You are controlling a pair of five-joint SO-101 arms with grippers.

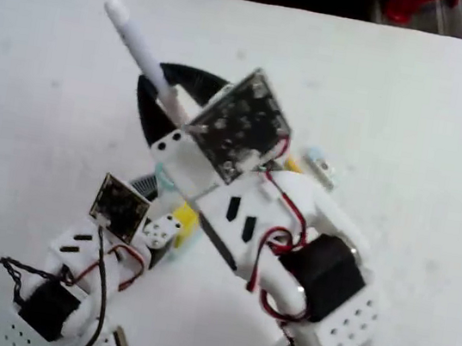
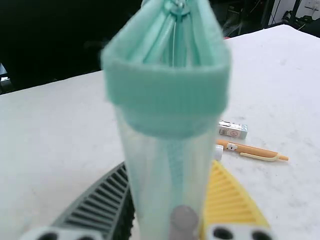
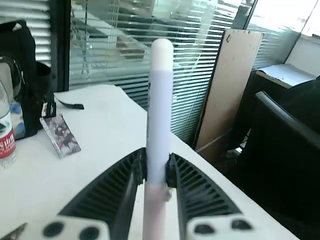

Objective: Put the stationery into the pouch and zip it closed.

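1. Left gripper (image 2: 169, 170): clenched on the pouch (image 2: 167, 90), which is pinched between one grey and one yellow jaw. The pouch is mint green and translucent, is held up off the table (image 2: 50, 140), and a zip is seen running along it.
2. Right gripper (image 3: 157, 155): black jaws are clamped on a white pen (image 3: 160, 100), which is raised above the table with its rounded end projecting past the jaw tips.
3. Orange pen (image 2: 252, 151): laid flat on the table, outside the pouch.
4. Small block (image 2: 232, 130): set just beside the orange pen, also outside the pouch.
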